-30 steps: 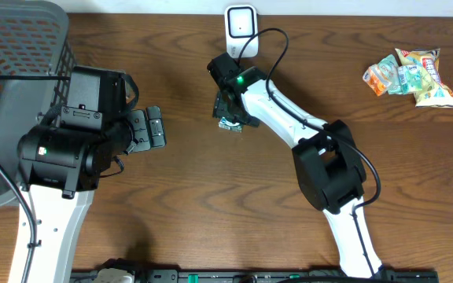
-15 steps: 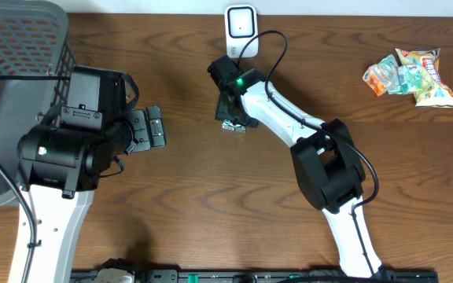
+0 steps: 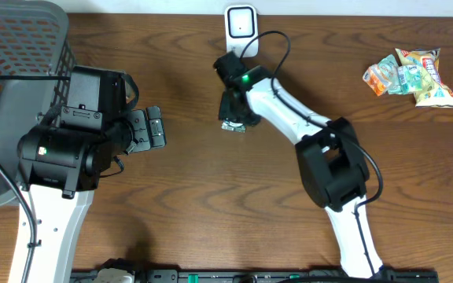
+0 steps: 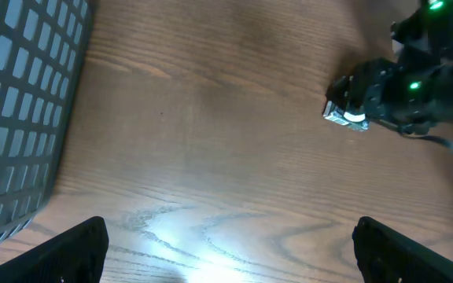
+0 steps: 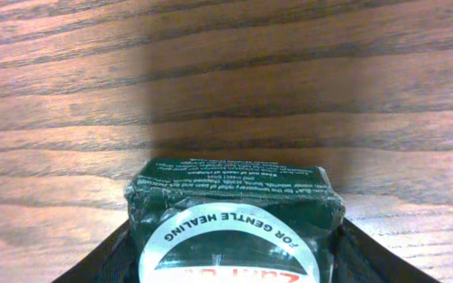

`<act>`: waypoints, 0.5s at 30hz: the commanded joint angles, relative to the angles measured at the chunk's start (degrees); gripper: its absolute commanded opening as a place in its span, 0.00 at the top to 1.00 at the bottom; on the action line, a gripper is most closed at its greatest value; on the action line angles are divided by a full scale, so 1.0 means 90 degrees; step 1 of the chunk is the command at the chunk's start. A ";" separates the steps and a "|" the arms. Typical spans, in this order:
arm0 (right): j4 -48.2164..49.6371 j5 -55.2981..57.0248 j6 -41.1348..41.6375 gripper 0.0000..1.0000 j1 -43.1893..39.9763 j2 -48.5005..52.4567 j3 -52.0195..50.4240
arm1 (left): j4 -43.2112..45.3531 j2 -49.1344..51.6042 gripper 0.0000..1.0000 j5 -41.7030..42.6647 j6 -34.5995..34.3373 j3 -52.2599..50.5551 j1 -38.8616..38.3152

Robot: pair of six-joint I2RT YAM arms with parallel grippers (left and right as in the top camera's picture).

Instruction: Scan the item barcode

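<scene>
Since a second ago the right gripper has only dropped slightly. The left arm has not moved. The small dark green box with a white round label lies about where it was, its edge peeking out from under the right gripper in the overhead view.

The surface is a dark brown wooden table with strong grain, and lamp glare falls on it in front of the left jaws. A grey plastic mesh basket stands behind and beside the left gripper. The scanner stands upright just past the right jaws, at the table's far edge. A pile of colourful snack packets lies well away from both grippers, out beyond the right arm.

The left jaws stand spread wide and bare. They hold nothing and touch nothing, and only wood lies between their tips in the left wrist view.

The green box sits squarely between the right jaws. The dark fingers flank its two sides, close against them at the bottom of the right wrist view. They already press the box. The label on the box reads "FOR GENTLE HEALING".
</scene>
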 commanded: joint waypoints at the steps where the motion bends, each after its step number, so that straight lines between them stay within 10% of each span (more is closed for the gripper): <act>1: -0.0168 -0.1608 -0.0498 0.46 -0.0432 -0.0015 -0.0109 | -0.0015 -0.0010 0.02 -0.0058 0.0012 0.0068 -0.0010; 15: -0.0449 -0.4328 -0.1338 0.48 -0.1243 -0.0321 -0.0109 | -0.0015 -0.0010 0.02 -0.0058 0.0012 0.0068 -0.0010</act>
